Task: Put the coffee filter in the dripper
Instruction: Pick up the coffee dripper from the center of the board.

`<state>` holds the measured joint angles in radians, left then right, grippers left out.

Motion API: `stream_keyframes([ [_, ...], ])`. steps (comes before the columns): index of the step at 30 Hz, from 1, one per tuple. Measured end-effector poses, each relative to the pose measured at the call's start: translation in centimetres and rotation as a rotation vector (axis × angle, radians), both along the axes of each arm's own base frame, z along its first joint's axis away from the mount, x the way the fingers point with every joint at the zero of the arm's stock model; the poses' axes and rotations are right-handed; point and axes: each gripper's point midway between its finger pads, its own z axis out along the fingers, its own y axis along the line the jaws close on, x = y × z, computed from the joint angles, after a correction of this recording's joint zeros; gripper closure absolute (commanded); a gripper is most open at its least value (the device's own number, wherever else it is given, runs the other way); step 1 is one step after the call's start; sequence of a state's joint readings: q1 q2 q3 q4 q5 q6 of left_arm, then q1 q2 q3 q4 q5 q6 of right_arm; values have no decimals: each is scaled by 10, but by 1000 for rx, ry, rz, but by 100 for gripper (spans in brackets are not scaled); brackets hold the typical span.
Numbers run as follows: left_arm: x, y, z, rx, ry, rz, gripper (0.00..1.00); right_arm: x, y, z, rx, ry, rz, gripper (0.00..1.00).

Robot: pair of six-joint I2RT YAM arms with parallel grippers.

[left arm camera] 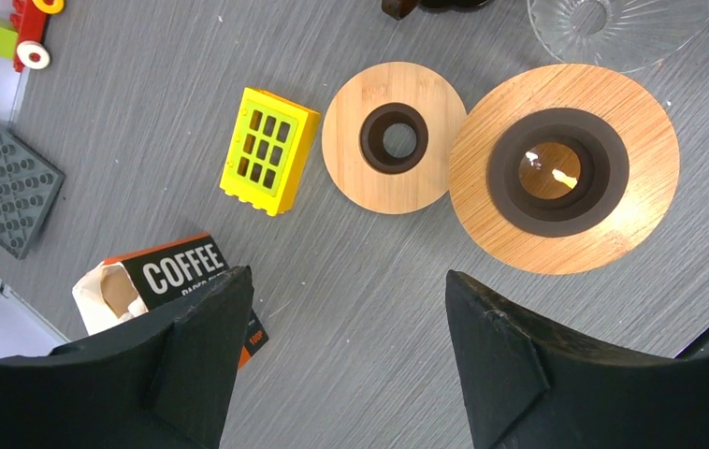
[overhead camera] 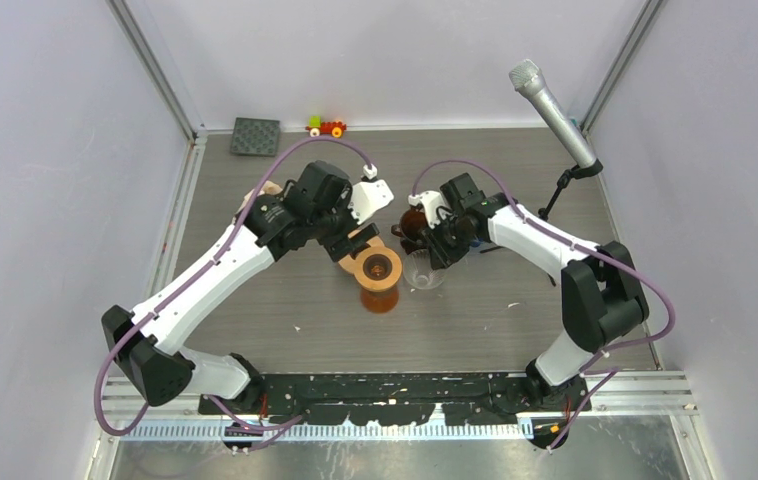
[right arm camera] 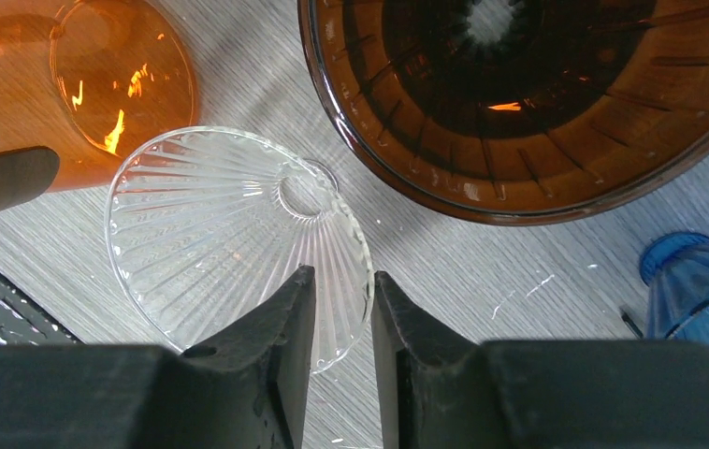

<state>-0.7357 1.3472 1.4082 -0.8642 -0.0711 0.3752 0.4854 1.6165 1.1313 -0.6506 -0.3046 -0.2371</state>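
A black-and-orange box of coffee filters (left arm camera: 175, 272) lies on the table, open at one end, partly behind my left finger. My left gripper (left arm camera: 346, 309) hovers open above bare table, holding nothing. A clear ribbed glass dripper (right arm camera: 229, 243) stands upright beside the amber carafe with its wooden collar (overhead camera: 379, 270). My right gripper (right arm camera: 343, 281) straddles that dripper's rim. One finger is inside the cone and one outside, the jaws narrowed with a gap still showing. An amber dripper (right arm camera: 538, 94) sits just beyond.
A loose wooden disc with a dark ring (left arm camera: 395, 137) lies next to the collared carafe (left arm camera: 561, 168). A yellow window brick (left arm camera: 268, 151), a grey baseplate (overhead camera: 256, 136) and a toy train (overhead camera: 326, 127) lie at the back left. A microphone (overhead camera: 553, 110) stands back right, a blue object (right arm camera: 701, 290) near my right fingers.
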Motion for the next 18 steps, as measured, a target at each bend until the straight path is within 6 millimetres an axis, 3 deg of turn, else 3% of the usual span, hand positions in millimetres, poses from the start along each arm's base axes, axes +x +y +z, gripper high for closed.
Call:
stream_keyframes([
  [8,-1,1,2,-4,-5,0,22,-3,0,-5,-6,29,0,80],
  [11,-1,1,2,-4,-5,1,16,-3,1,-4,-2,32,-2,88],
  [15,-1,3,2,-4,-4,12,14,-3,4,3,16,32,-2,99],
  [18,3,8,2,-19,22,40,14,-5,2,12,21,13,-5,99],
])
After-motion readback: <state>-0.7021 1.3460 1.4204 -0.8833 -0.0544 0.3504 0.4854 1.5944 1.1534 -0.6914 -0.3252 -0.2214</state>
